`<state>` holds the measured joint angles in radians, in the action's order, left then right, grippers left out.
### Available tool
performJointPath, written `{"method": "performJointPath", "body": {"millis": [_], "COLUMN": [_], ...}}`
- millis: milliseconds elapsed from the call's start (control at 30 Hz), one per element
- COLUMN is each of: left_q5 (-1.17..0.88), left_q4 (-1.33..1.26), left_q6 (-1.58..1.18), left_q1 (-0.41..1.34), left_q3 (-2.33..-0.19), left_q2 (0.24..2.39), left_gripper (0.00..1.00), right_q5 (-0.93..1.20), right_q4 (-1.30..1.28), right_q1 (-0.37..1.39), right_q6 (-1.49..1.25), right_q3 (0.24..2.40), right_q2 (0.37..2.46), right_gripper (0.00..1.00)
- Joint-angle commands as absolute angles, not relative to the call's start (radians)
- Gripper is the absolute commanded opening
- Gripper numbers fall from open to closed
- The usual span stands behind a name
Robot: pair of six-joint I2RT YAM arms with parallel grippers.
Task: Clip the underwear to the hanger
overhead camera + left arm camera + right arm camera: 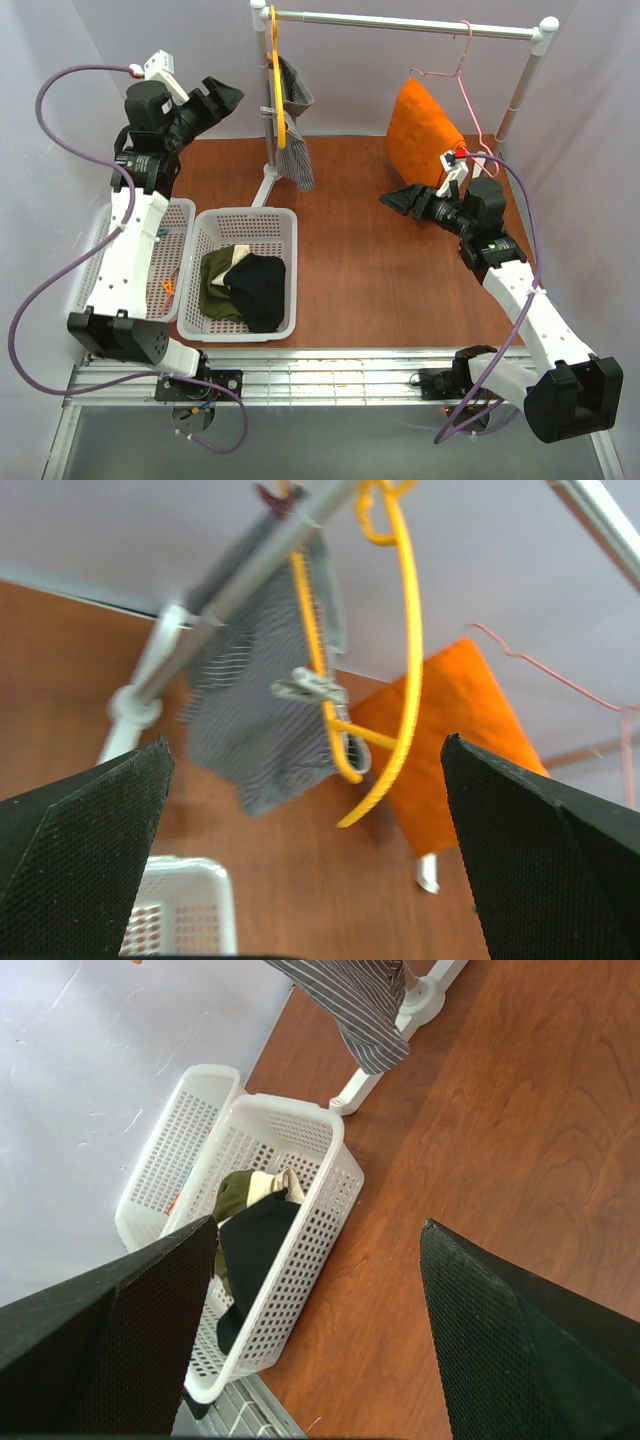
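The yellow hanger (275, 80) hangs by its hook on the rack's top rail. The grey striped underwear (293, 140) hangs from it. In the left wrist view a grey clip (310, 690) pins the underwear (250, 720) to the hanger (408, 650). My left gripper (222, 97) is raised just left of the hanger, open and holding nothing; its jaws (305, 748) stand wide apart. My right gripper (400, 200) is low over the table at the right, open and empty. The right wrist view shows only the underwear's lower hem (360, 1005).
A thin pink hanger (462, 75) with an orange cloth (425, 125) hangs at the rail's right end. A white basket (245, 212) holds black and olive clothes. A smaller basket (182, 255) at its left holds an orange clip (168, 287). The rack's foot (268, 185) stands behind the baskets.
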<state>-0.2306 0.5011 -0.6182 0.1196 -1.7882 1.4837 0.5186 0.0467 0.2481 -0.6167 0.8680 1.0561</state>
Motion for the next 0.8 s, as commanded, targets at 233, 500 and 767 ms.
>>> {"method": "performJointPath", "body": {"millis": [233, 500, 767], "left_q5": [0.114, 0.094, 0.077], "left_q4": [0.672, 0.653, 0.687], "left_q6": [-0.509, -0.514, -0.489], "left_q1": [0.117, 0.117, 0.117], "left_q3": [-1.649, -1.592, -1.623], "left_q2": [1.306, 1.252, 1.276], "left_gripper": [0.98, 0.98, 0.98], "right_q5": [0.486, 0.494, 0.494], "right_q4": [0.026, 0.026, 0.026], "right_q1": [0.244, 0.245, 0.244], "right_q6": [-0.548, -0.543, -0.546], "right_q3": [0.933, 0.931, 0.931], "right_q2": [1.035, 1.026, 1.023], "right_gripper": [0.74, 0.74, 0.74]}}
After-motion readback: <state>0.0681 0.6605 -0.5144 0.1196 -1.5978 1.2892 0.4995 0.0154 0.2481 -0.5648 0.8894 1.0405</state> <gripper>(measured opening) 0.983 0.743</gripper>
